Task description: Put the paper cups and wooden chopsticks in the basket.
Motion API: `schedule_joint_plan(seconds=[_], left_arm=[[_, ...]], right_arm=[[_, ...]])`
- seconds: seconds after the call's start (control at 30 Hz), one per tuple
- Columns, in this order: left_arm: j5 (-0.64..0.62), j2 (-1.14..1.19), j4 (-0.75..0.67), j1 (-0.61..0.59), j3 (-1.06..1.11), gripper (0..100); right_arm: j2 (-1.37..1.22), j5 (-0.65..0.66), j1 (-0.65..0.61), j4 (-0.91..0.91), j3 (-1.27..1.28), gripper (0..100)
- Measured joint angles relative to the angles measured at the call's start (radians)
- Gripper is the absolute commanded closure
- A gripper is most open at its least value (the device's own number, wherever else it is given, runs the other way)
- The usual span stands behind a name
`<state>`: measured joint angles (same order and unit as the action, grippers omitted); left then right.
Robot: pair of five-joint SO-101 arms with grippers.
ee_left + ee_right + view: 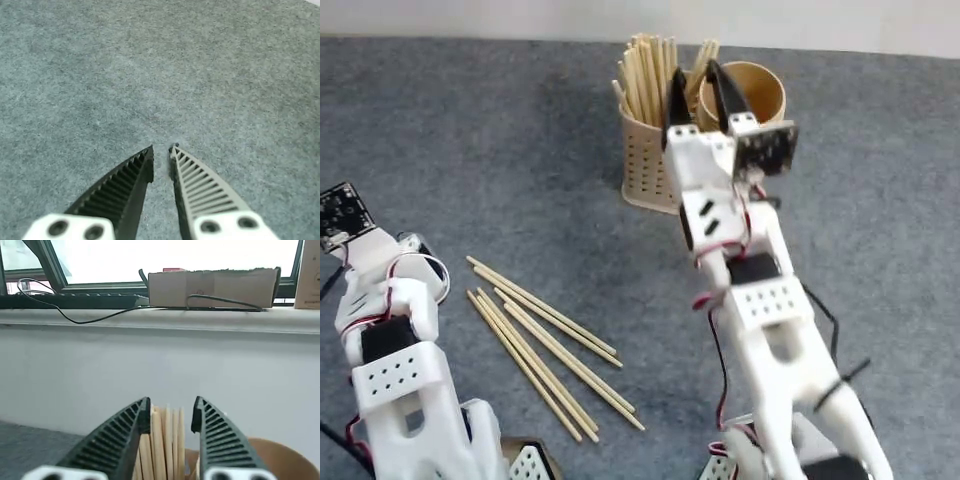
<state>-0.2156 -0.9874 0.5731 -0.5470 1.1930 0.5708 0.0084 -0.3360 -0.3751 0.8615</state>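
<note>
Counting at least six loose wooden chopsticks (545, 345) flat on the grey carpet (470, 130) between the left arm (390, 350) and the right arm (770, 310). Roughly parallel in a loose fan, with long axes slanting from far-left to near-right in the high view; overlapping too closely for a firmer tally.

Well apart from these, at the far side of the table: one pale perforated basket (645, 170), standing upright. Packed into it, a bundle of upright chopsticks (645, 75), ends pointing up and splaying slightly, too crowded to count.

Just beside that bundle, one brown paper cup (760, 90), mouth up. Cannot tell whether inside the basket or just behind, with the arm covering its lower part.

Poised level with the tops of the bundle, the right gripper (693, 72), fingers parted by a moderate gap and clasping nothing, bundle ends visible between them in the right wrist view.

Down over bare carpet, the left gripper (162, 147), tips only narrowly apart, likewise holding nothing.
</note>
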Motion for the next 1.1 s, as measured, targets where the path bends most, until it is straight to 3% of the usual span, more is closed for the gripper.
schedule_joint_plan(seconds=[0.47,0.7,0.93,1.1], left_arm=[[0.000,0.000,0.017,0.000,-0.008,92],[0.031,0.000,0.258,0.008,-0.207,92],[0.152,0.000,0.454,0.138,-0.373,92],[0.226,0.017,0.615,0.193,-0.483,86]], right_arm=[[0.393,-0.006,-0.054,0.387,0.316,85.4],[0.445,-0.006,-0.066,0.391,0.486,85.4],[0.450,-0.006,-0.074,0.391,0.548,85.4],[0.450,-0.006,-0.037,0.391,0.548,85.4]])
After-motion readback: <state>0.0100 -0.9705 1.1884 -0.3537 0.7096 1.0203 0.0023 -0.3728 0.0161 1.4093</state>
